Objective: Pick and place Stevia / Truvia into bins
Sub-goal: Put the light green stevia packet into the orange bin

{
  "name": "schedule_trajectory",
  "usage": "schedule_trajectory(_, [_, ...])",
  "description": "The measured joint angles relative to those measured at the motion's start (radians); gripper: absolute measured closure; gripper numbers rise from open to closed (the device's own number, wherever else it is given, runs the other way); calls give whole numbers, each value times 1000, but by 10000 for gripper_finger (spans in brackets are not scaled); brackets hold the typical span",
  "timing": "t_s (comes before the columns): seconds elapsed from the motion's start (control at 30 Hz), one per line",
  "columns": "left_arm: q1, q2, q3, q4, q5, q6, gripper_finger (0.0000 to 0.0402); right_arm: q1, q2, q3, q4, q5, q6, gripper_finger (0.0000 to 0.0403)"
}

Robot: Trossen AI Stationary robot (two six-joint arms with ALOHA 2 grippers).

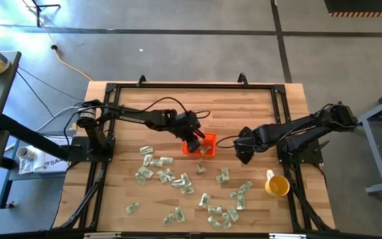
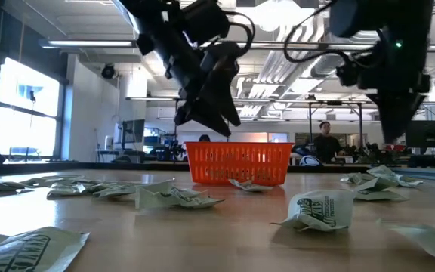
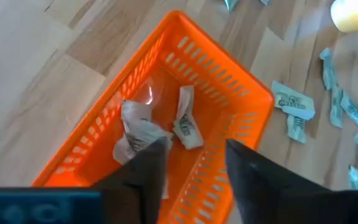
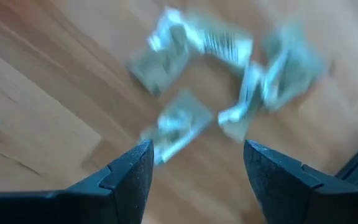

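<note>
Wooden planks stretch under me, pale and scuffed, framed by a dark rail, with a bright open workshop beyond where a person stands far back at a bench.

My left gripper [image 1: 194, 142] hangs over the orange bin [image 3: 253, 102], fingers parted with nothing between them. Two crumpled sachets [image 3: 160, 124] lie on the bin's floor just ahead of my fingertips, so I judge this step to be the drop, the release just made. My right gripper [image 4: 194, 174] hovers just to the right of the bin, jaws spread and empty, looking down on a small cluster of loose sachets [image 4: 222, 81]; they are smeared in that view, so I cannot say how many lie there, perhaps four or five.

Most of the Stevia / Truvia sachets [image 1: 178, 180] are scattered across the near half of the table, well apart from the bin, so the task looks far from done. A yellow cup [image 1: 276, 185] stands near the right side.

Next, I reckon my right claw should lower onto one flat sachet and pinch it, while my left lifts clear of the bin's wall.
</note>
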State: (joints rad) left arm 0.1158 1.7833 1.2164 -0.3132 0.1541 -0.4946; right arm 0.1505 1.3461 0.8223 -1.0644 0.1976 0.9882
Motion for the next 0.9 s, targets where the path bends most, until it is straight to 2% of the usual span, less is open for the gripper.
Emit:
schedule_trajectory(0.13, [1,-30,57,-123,-3,-7,144,-29,-57,-129,116,-152,131,162])
schedule_trajectory(0.27, [2,-46,107,-214,-11,-6,122,-34,-78,-231,288,-226,250,162])
schedule_trajectory(0.4, [2,-61,163,-286,-14,-4,118,-30,-74,-271,375,-189,335,162])
schedule_trajectory(0.6, [2,-83,201,-307,-28,3,130,-34,-55,-272,409,-95,357,162])
schedule_trajectory(0.77, [2,-104,211,-325,-40,17,144,-34,6,-269,396,-88,354,165])
schedule_trajectory(0.9, [2,-125,209,-349,-26,18,155,-32,49,-267,420,-88,346,191])
